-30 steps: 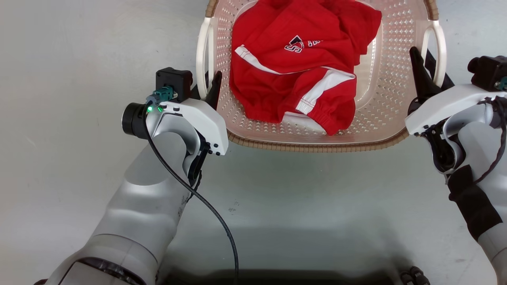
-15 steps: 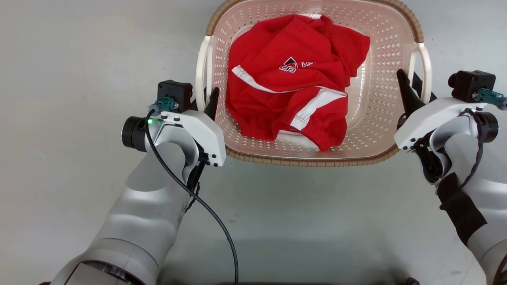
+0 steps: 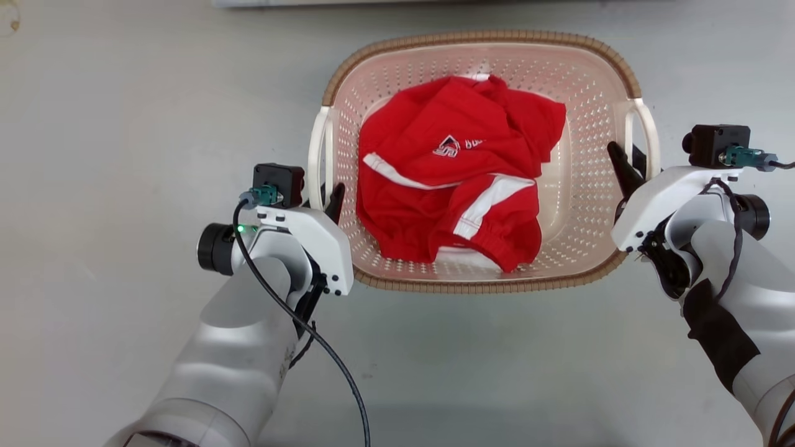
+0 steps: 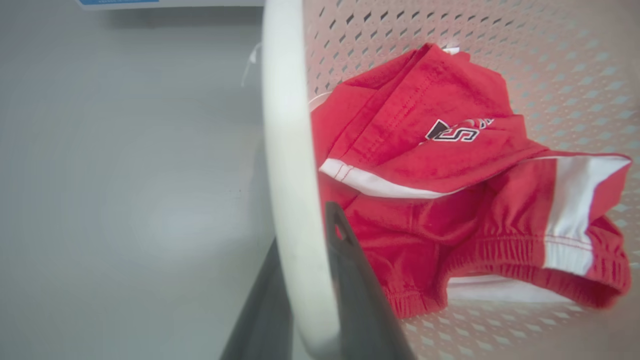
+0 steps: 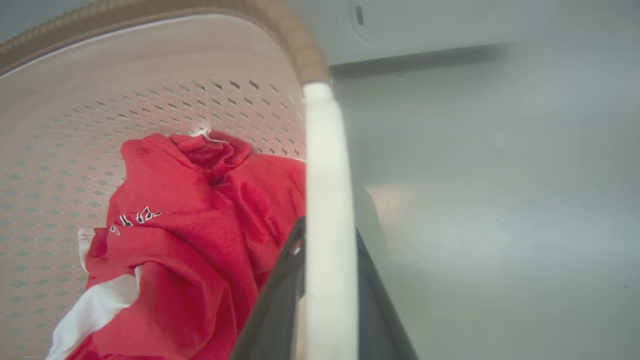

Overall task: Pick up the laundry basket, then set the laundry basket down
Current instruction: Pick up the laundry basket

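The rounded, pale pinkish perforated plastic laundry basket (image 3: 484,36) with its brown woven-look rim sits between the arms on smooth grey floor (image 3: 124,124), with a crumpled red-and-white garment (image 3: 447,186) inside. The left gripper (image 3: 324,197) and right gripper (image 3: 627,162) each clamp one of its glossy white handles (image 3: 315,149).

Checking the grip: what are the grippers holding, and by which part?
The laundry basket: left gripper shut on its left white handle, right gripper on its right handle.

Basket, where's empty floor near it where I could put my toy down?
Bare floor lies left of the laundry basket, beyond the left pincer, and also in front of its near rim. Crowded spots: both white handles, clamped by that pincer and the right pincer, and inside, where red clothes lie.
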Robot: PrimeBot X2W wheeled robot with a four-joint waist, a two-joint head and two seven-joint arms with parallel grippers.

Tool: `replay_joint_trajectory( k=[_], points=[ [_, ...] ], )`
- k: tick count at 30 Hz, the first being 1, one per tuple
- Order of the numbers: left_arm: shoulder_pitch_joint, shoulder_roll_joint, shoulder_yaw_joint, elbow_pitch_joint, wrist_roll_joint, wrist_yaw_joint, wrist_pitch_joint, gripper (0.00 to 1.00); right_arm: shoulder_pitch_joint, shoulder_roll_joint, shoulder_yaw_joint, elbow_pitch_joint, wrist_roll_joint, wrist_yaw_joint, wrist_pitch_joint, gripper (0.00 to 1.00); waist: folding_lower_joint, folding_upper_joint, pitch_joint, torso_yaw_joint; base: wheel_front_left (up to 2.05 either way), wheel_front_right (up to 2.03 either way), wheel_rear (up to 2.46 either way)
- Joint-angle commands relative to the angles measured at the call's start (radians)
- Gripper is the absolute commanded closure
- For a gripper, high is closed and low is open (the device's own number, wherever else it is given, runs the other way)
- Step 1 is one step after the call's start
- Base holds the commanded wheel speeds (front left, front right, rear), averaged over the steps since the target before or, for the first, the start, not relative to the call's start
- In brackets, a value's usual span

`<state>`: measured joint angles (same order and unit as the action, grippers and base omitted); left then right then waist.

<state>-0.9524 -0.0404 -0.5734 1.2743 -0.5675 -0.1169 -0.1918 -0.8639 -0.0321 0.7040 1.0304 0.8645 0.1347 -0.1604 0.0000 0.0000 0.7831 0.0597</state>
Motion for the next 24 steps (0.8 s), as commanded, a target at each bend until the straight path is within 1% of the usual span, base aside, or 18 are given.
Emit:
replay_joint_trajectory(
  k=[1, 5, 6, 9, 10, 12, 17, 24],
  points=[
    [0.046, 0.091, 0.017, 0.014, -0.008, 0.001, 0.000, 1.00, 0.033, -0.076, 0.008, 0.025, 0.008, -0.004, 0.003, 1.00, 0.0000, 0.0000, -0.023, 0.004, 0.00, 0.00, 0.00],
    [0.078, 0.091, 0.009, 0.015, -0.021, -0.003, 0.022, 1.00, 0.051, -0.081, 0.043, 0.037, 0.032, -0.004, 0.021, 1.00, 0.0000, 0.0000, -0.073, 0.012, 0.00, 0.00, 0.00],
    [0.095, 0.091, 0.008, 0.015, -0.027, -0.004, 0.025, 1.00, 0.063, -0.082, 0.060, 0.038, 0.040, -0.004, 0.020, 1.00, 0.0000, 0.0000, -0.103, 0.014, 0.00, 0.00, 0.00],
    [0.115, 0.091, 0.005, 0.016, -0.030, -0.005, 0.028, 1.00, 0.077, -0.085, 0.079, 0.037, 0.046, -0.004, 0.014, 1.00, 0.0000, 0.0000, -0.133, 0.018, 0.00, 0.00, 0.00],
    [0.139, 0.091, -0.001, 0.016, -0.033, -0.006, 0.031, 1.00, 0.094, -0.092, 0.098, 0.037, 0.053, -0.004, 0.006, 1.00, 0.0000, 0.0000, -0.165, 0.024, 0.00, 0.00, 0.00],
    [0.161, 0.091, -0.006, 0.016, -0.037, -0.007, 0.038, 1.00, 0.111, -0.101, 0.114, 0.038, 0.061, -0.004, 0.000, 1.00, 0.0000, 0.0000, -0.195, 0.033, 0.00, 0.00, 0.00],
    [0.205, 0.091, -0.025, 0.016, -0.042, -0.009, 0.065, 1.00, 0.147, -0.116, 0.139, 0.047, 0.093, -0.004, -0.006, 1.00, 0.0000, 0.0000, -0.260, 0.050, 0.00, 0.00, 0.00],
    [0.257, 0.108, -0.034, 0.016, -0.054, -0.010, 0.105, 1.00, 0.192, -0.111, 0.166, 0.067, 0.138, -0.004, -0.001, 1.00, 0.0000, 0.0000, -0.348, 0.058, 0.00, 0.00, 0.00]
  ],
)
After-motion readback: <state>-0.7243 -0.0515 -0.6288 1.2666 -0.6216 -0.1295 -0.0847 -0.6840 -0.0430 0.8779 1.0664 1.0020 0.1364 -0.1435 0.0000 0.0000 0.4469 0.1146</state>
